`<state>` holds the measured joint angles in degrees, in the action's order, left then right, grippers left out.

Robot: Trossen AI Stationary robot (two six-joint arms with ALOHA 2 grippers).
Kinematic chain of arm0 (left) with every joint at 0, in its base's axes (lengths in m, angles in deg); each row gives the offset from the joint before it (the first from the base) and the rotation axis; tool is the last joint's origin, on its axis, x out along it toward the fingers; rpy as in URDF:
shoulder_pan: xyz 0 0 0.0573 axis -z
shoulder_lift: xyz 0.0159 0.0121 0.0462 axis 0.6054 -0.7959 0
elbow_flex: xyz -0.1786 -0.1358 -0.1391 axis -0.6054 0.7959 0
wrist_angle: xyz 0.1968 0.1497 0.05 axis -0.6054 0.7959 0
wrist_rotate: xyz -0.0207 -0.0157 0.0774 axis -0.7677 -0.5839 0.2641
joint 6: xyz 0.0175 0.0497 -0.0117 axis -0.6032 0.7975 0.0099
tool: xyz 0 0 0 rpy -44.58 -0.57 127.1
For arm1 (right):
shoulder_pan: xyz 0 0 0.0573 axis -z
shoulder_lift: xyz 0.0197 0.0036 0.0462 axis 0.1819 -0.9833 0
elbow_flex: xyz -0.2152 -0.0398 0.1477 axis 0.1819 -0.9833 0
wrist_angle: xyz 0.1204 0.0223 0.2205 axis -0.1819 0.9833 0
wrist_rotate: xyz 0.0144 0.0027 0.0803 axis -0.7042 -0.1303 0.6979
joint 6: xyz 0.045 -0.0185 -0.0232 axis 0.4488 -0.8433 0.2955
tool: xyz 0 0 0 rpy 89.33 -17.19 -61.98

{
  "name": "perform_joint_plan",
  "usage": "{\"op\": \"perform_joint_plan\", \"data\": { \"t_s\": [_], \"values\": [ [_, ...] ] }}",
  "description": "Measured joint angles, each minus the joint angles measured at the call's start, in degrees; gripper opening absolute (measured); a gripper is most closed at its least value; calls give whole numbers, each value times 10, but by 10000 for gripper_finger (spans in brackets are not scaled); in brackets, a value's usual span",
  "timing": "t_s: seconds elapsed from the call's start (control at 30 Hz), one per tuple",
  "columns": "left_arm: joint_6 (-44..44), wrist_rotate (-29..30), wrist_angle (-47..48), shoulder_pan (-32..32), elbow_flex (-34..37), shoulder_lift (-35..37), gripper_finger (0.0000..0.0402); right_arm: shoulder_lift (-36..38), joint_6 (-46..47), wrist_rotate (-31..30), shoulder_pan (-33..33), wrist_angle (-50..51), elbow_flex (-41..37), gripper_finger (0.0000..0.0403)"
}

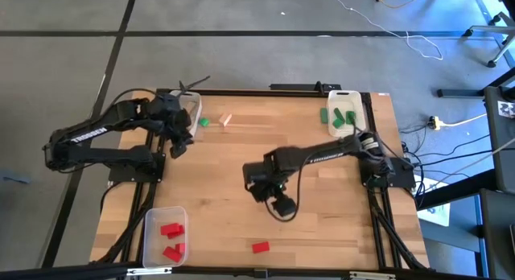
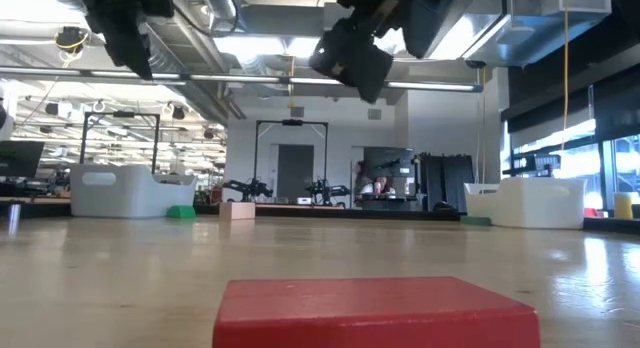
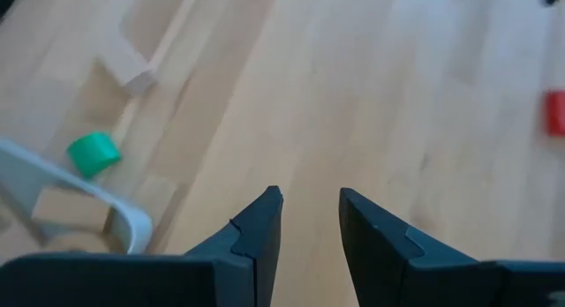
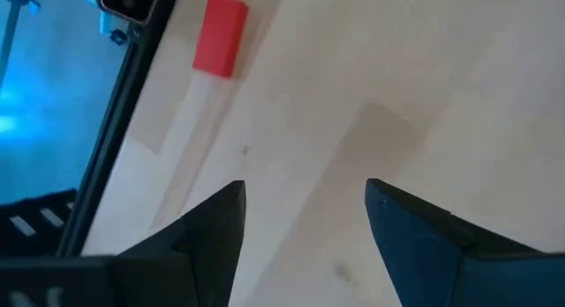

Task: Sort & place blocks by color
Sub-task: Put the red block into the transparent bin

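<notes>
A loose red block (image 1: 260, 247) lies flat on the table near its front edge; it also fills the low view's foreground as a red block (image 2: 375, 313). My right gripper (image 1: 282, 206) hangs open above the table's middle, the red block (image 4: 219, 35) lying ahead of its fingers. A green block (image 1: 204, 121) and a pale wood block (image 1: 226, 119) rest on the table at the far left. My left gripper (image 1: 179, 145) hovers open just near of them, with nothing between its fingers (image 3: 265, 223). The green block (image 3: 93, 153) and wood block (image 3: 132, 71) show beyond them.
A clear bin (image 1: 191, 105) stands at the far left, by my left gripper, with a wood block (image 3: 62, 210) inside. Another bin (image 1: 333, 96) at the far right holds green blocks. A third bin (image 1: 148, 220) at the near left holds red blocks.
</notes>
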<state>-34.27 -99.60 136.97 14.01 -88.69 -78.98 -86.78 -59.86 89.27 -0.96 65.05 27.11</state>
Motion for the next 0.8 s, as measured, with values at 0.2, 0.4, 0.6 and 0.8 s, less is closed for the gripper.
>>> {"op": "perform_joint_plan", "data": {
  "t_s": [0.2, 0.4, 0.6, 0.8],
  "values": [
    [65, -28, 13, 12, 0, 27, 108, -42, 95, 0, -38, -89, 0, 234],
    [119, -30, 67, 12, 0, 54, 108, -79, 182, -6, -89, -209, 0, 234],
    [129, -30, 86, 12, 0, 77, 108, -100, 192, -62, -143, -239, 0, 234],
    [119, -30, 86, 12, 0, 97, 108, -99, 200, -164, -173, -247, 0, 234]
  ]
}}
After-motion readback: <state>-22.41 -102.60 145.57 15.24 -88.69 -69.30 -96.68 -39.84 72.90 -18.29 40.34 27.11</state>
